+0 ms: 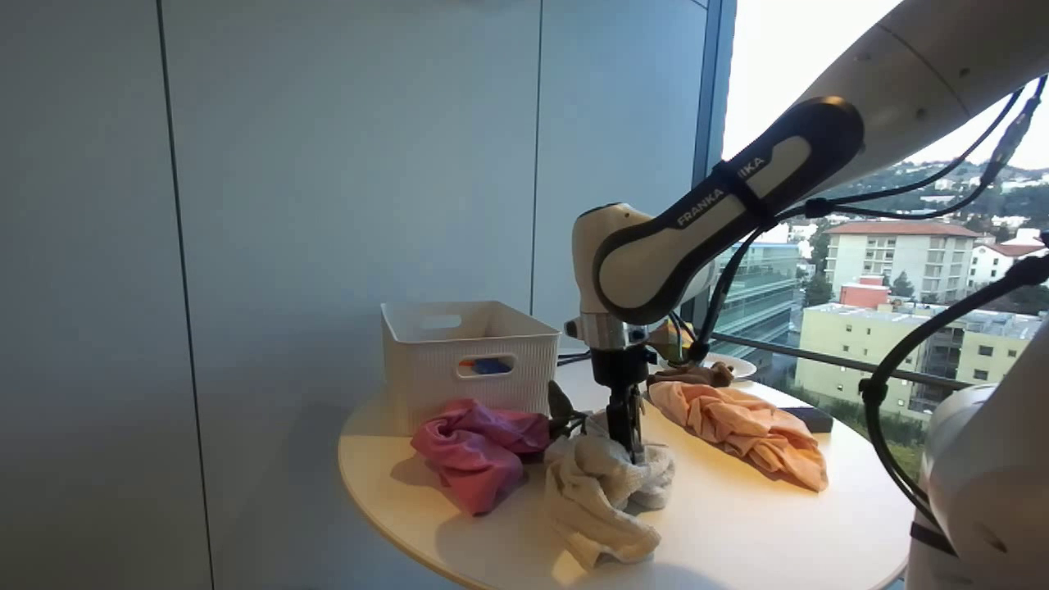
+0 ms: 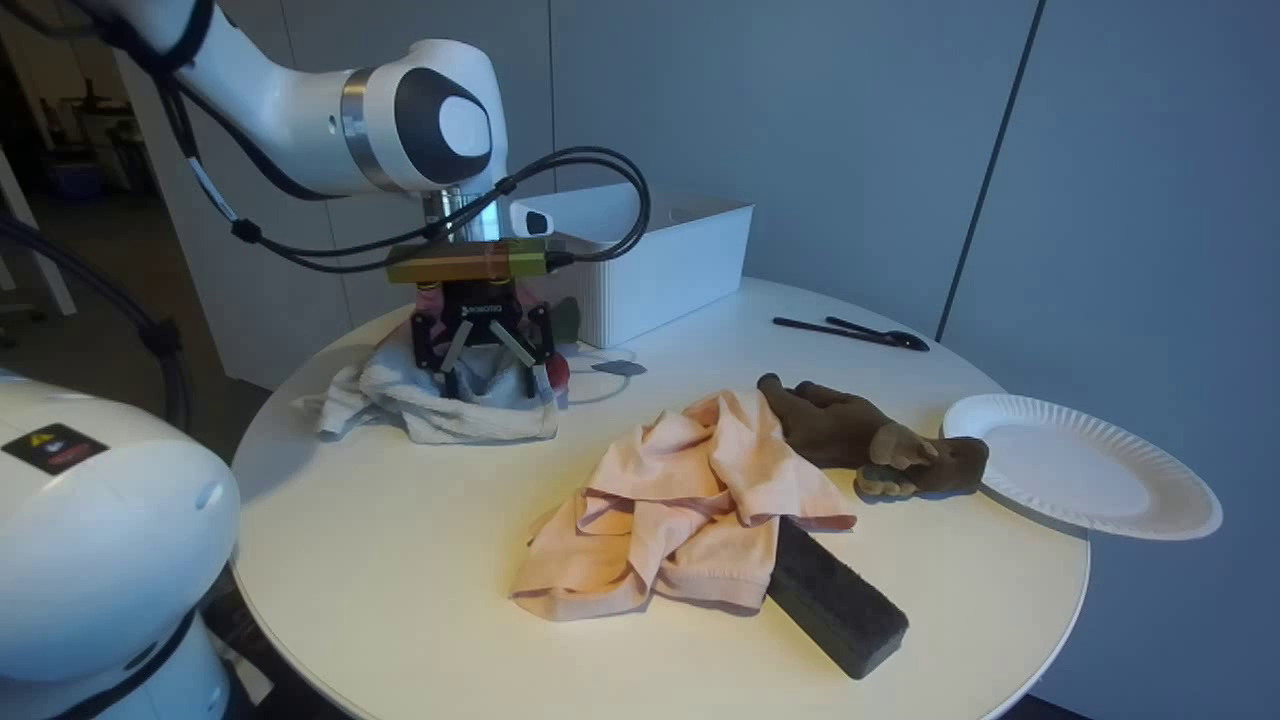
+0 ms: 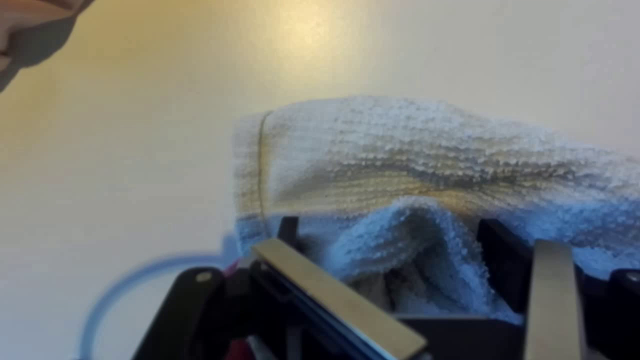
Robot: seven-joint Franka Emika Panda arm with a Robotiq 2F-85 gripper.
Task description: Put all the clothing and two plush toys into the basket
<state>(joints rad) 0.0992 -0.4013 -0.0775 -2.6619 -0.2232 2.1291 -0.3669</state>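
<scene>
My gripper [image 1: 627,455] points down into the cream garment [image 1: 594,492] on the table. In the wrist view the gripper [image 3: 390,232] is open, its fingers wide apart on either side of a raised fold. The pink garment [image 1: 479,459] lies against the white basket [image 1: 426,377]. An orange-tan garment [image 2: 690,510] is spread apart from these, touching a brown plush toy [image 2: 835,430]. Behind the gripper, a red round piece [image 2: 557,372] and a dark green leaf-like piece [image 2: 566,320] show partly; whether they form one plush toy I cannot tell.
A black oblong block [image 2: 840,600] touches the orange-tan garment. A white paper plate [image 2: 1080,475] overhangs the table edge beside the brown toy. Black utensils [image 2: 860,334] lie near the basket. Something blue [image 1: 492,366] shows through the basket's handle hole. A thin pale cord [image 3: 145,270] curves beside the gripper.
</scene>
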